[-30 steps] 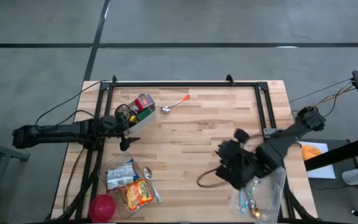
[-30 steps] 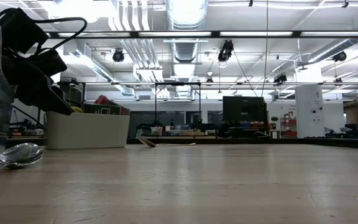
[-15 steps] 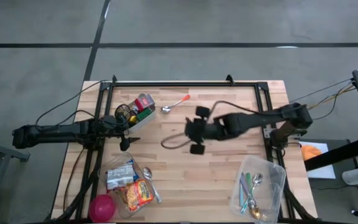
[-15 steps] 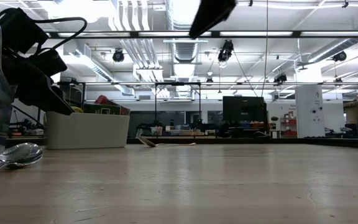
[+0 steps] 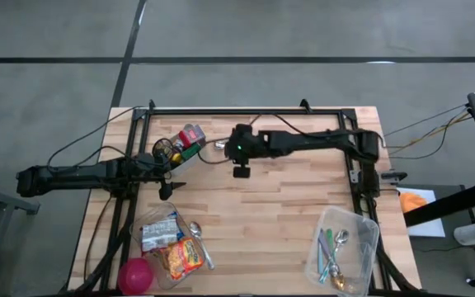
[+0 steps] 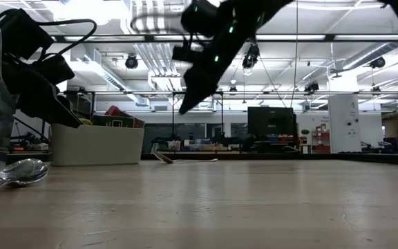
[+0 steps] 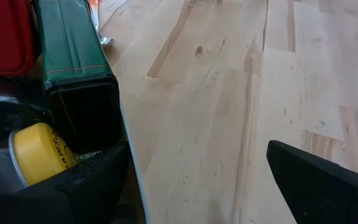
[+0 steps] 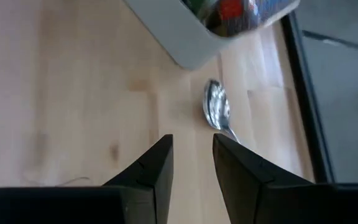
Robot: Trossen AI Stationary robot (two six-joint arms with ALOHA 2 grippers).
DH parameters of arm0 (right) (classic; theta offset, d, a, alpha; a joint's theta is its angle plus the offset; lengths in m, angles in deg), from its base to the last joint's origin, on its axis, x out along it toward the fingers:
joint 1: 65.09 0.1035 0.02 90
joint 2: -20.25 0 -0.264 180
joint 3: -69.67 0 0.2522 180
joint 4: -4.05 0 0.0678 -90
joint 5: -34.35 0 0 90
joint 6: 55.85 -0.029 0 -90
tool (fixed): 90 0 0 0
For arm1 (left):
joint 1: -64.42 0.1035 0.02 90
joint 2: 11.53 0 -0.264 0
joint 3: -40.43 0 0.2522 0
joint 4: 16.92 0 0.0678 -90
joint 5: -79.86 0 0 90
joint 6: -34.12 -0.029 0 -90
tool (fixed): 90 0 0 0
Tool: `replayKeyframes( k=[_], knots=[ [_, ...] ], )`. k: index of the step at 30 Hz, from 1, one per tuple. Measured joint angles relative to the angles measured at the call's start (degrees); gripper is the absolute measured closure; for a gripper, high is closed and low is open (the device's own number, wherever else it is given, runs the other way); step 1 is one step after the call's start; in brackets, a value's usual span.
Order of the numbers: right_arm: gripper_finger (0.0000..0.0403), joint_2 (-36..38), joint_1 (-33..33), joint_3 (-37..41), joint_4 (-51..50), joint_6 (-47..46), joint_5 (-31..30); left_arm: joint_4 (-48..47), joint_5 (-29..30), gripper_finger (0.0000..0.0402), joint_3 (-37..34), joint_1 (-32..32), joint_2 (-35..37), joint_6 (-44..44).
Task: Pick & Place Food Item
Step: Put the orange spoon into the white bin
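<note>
A white bin [image 5: 185,154] at the far left holds food items: a red can [image 5: 193,133], a green box [image 7: 73,56] and a yellow-lidded jar [image 7: 37,147]. A spoon with an orange handle [image 5: 232,138] lies flat on the table just right of the bin. My right gripper [image 5: 224,148] hangs above the table over that spoon's bowl [image 8: 217,112]. It is open by a narrow gap [image 8: 192,163], with nothing between the fingers. My left gripper [image 7: 197,186] waits wide open at the bin's near corner, holding nothing.
A clear container [image 5: 171,242] at the near left holds food packets, with a spoon and a red bowl [image 5: 136,274] beside it. A clear bin of cutlery [image 5: 342,252] stands at the near right. A black frame [image 5: 246,110] rims the far edge. Bare wood lies mid-table.
My right gripper has swept from above the cutlery bin at the near right across the table toward the far left. It has come lower and rolled, and now hangs by the spoon and the white bin. Its finger gap is the same.
</note>
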Motion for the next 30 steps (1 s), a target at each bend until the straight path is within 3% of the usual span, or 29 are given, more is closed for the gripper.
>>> replayKeyframes(
  k=[7,12,18,25,30],
  knots=[
    [0.0294,-7.34,-6.5,-2.19,4.33,1.66,11.53,0.0,0.0,0.0018,0.0,0.0,0.0,0.0],
    [0.0294,-10.56,-9.73,-5.38,4.85,-0.36,12.76,0.0,0.0,0.0018,0.0,0.0,0.0,0.0],
    [0.0294,-13.04,-12.02,-9.48,4.82,-9.33,12.78,0.0,0.0,0.0018,0.0,0.0,0.0,0.0],
    [0.0294,-14.89,-14.53,-12.7,4.38,-34.11,12.18,0.0,0.0,0.0018,0.0,0.0,0.0,-0.01],
    [0.0294,-15.86,-14.09,-13.63,3.0,-39.76,10.23,0.0,-0.02,0.0018,0.0,0.0,0.0,0.0]
  ],
)
